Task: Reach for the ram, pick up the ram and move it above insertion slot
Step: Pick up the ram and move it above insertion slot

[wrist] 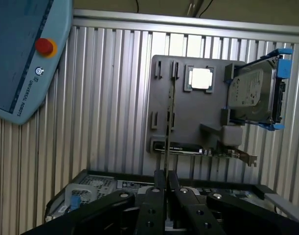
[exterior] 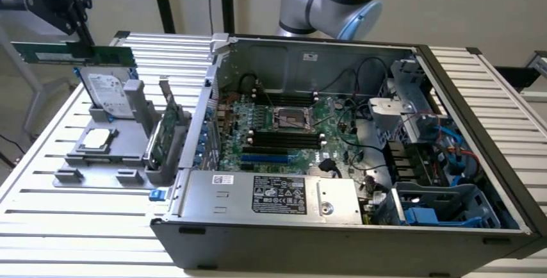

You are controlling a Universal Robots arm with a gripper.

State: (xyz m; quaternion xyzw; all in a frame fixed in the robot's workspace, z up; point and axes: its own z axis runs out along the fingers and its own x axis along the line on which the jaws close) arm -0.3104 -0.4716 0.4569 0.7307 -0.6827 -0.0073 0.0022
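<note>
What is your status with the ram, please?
Pincer shut on ram, lifted above the parts tray. Not yet over the computer case. Path looks clear.

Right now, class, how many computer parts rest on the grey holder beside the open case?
3: the hard drive at the holder's far end, the processor chip nearer the camera, and the expansion card standing on edge at the exterior view's right. Smaller parts may be hidden.

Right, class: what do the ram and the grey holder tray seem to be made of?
The ram: green circuit board, matte, with a pale label.
The holder tray: probably moulded plastic, judging by its uniform matte grey and shaped slots.
</note>
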